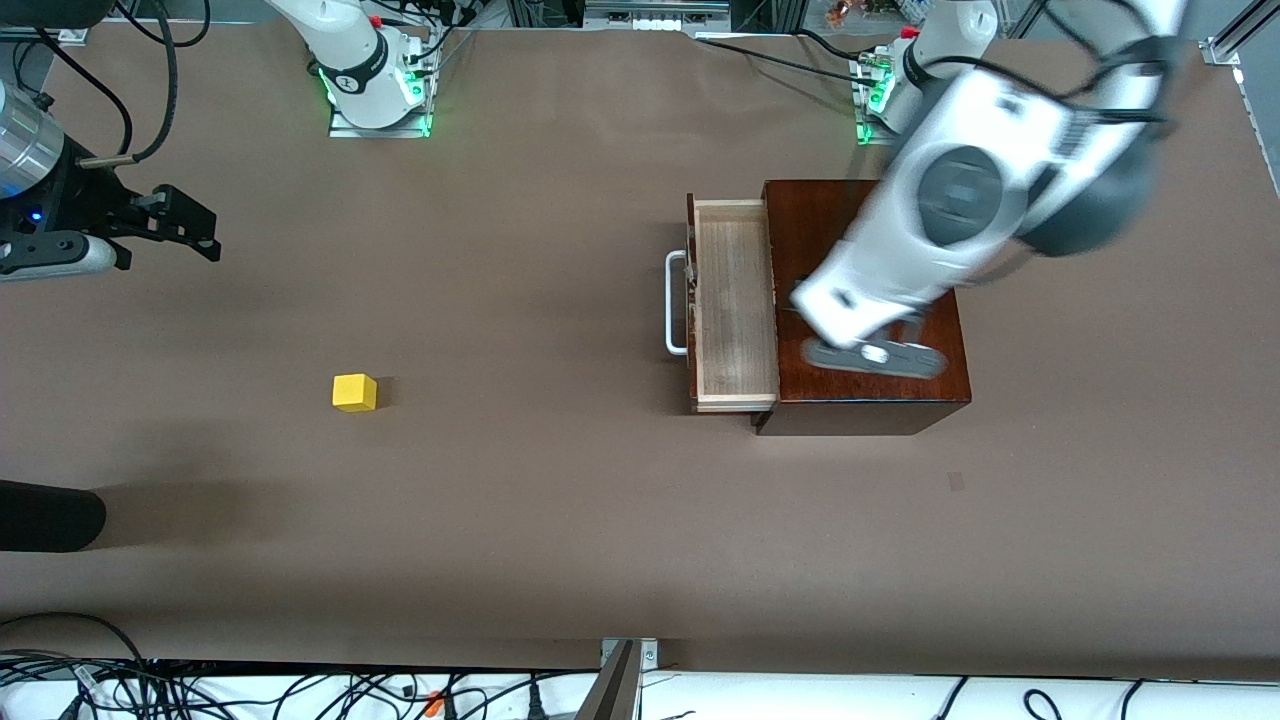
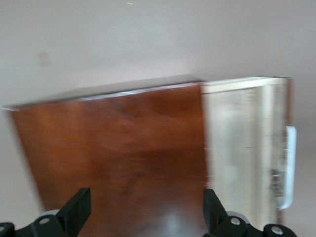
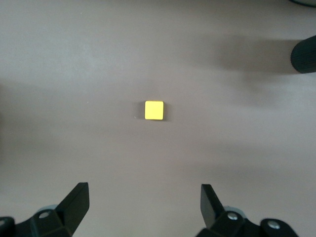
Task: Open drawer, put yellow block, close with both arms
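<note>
Overall surface: a brown table point(image 1: 560, 520), bare but for the task items; cables run along its near edge and by the arm bases at its far edge.
Box: a dark reddish wooden box point(image 1: 850, 390) toward the left arm's end of the table.
Drawer: the drawer point(image 1: 735, 300) is pulled out, its tray bare; its long axis runs near to far, and its white handle point(image 1: 675, 303) faces the right arm's end.
Block: the yellow block point(image 1: 354, 392) lies flat on the table, well apart from the drawer, toward the right arm's end and nearer the front camera.
Left gripper: the left gripper point(image 2: 143, 217) is over the box top, fingers spread and released.
Right gripper: the right gripper point(image 3: 143, 210) is over bare table near the block, fingers spread, holding nothing.
</note>
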